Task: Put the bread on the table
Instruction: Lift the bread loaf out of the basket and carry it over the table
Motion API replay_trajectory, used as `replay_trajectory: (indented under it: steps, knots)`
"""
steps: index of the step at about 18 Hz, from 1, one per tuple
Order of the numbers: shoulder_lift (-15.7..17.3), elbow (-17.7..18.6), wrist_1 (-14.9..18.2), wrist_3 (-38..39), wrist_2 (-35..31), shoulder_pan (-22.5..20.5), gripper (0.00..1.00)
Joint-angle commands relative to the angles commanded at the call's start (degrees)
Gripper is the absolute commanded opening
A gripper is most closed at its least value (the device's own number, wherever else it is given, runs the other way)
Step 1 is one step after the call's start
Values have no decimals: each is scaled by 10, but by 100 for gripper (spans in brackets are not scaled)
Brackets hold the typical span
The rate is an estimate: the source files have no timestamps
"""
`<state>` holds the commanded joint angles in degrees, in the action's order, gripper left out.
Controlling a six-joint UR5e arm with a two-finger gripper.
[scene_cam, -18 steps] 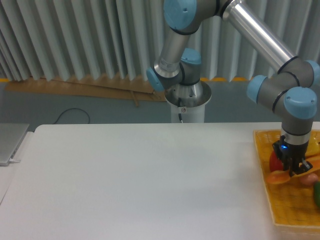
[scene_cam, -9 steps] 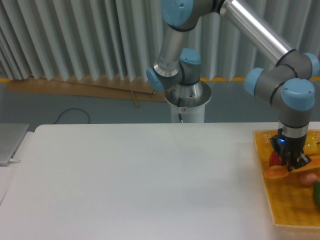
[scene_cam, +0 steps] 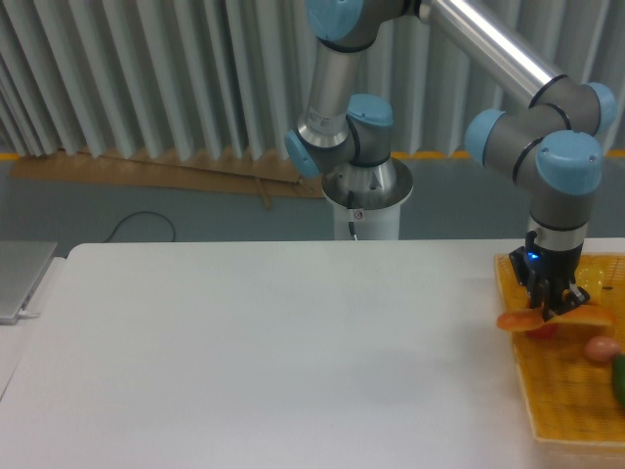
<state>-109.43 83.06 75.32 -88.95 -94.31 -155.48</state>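
The bread (scene_cam: 518, 319), an orange-tan slim loaf, hangs roughly level in my gripper (scene_cam: 550, 310), which is shut on its middle. One end sticks out left over the basket's left rim, the other end (scene_cam: 594, 315) points right. It is lifted above the yellow woven basket (scene_cam: 566, 391) at the right edge of the white table (scene_cam: 273, 352). The gripper points straight down from the blue-and-grey wrist.
In the basket lie a red pepper (scene_cam: 543, 330) just under the bread, a pinkish round item (scene_cam: 602, 348) and a green item (scene_cam: 619, 381) at the frame's right edge. The arm's base (scene_cam: 366, 200) stands behind the table. A grey slab (scene_cam: 20, 278) sits at the far left.
The gripper has risen and shifted left with the bread, carrying it from above the basket's contents to higher up, over the basket's left rim.
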Motion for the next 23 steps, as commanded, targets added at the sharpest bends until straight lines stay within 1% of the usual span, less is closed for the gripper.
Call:
replay_trajectory:
  steps: [2,5,9,14,17,20,23]
  knots:
    - [4,0,8,9,0,3,32]
    - [11,0,17,36,0,18,32]
    - [32,0,46,61,3,40,32]
    - [47,0,73,85,18,61,32]
    - [48,0,76,98,29,75,32]
    - [54,1,80,120,39,97,32]
    - [61,1,93,137,40,122,32]
